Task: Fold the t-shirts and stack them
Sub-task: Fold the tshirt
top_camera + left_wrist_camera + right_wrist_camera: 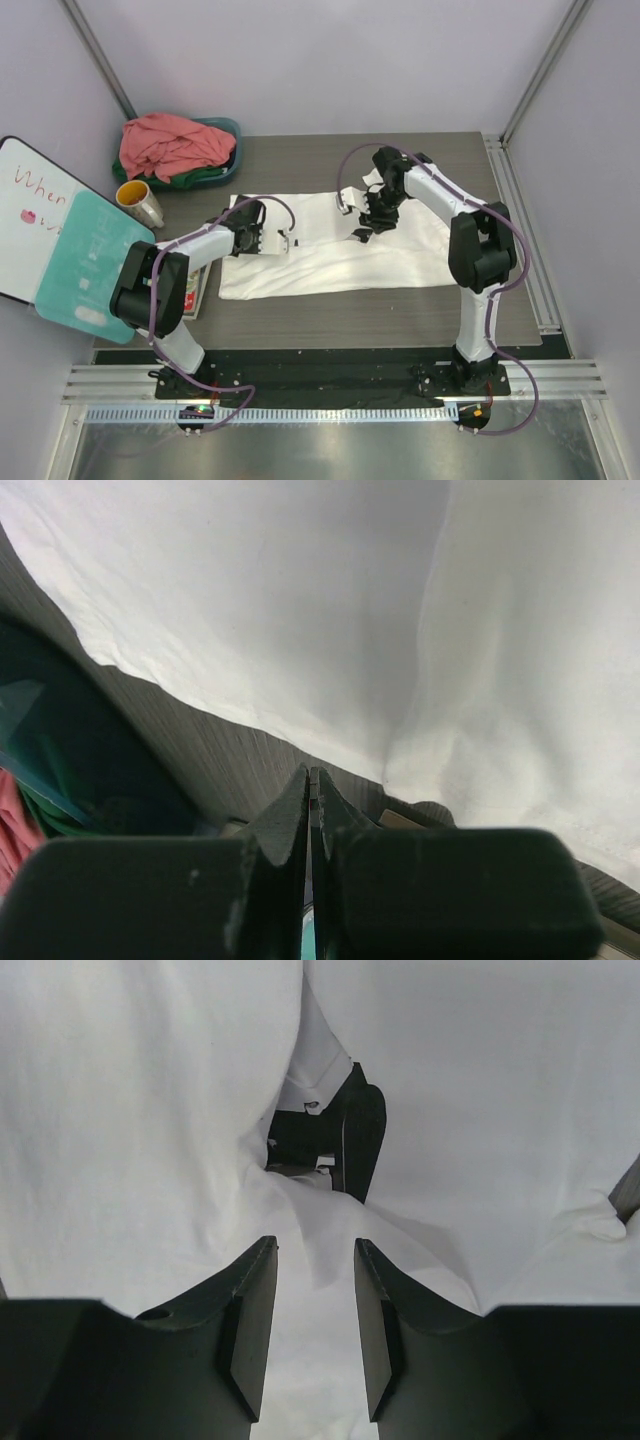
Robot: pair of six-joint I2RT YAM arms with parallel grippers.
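Observation:
The white t-shirt (340, 255) lies spread on the dark table, with a small black mark (340, 1140) near its upper middle. My left gripper (285, 240) is shut and empty over the shirt's left part; in the left wrist view its tips (312, 776) sit just off the white cloth (330, 610). My right gripper (370, 225) is open over the shirt's upper middle, its jaws (315, 1255) apart above rumpled cloth (150, 1110). The salmon-pink t-shirt (170, 143) lies crumpled on the dark green one (200, 178) in the teal basin.
The teal basin (229, 128) stands at the back left. A white mug (140, 203) is beside it. A whiteboard (25, 215) and a teal board (90, 262) lean at the left edge. A rail (520, 215) runs along the right side.

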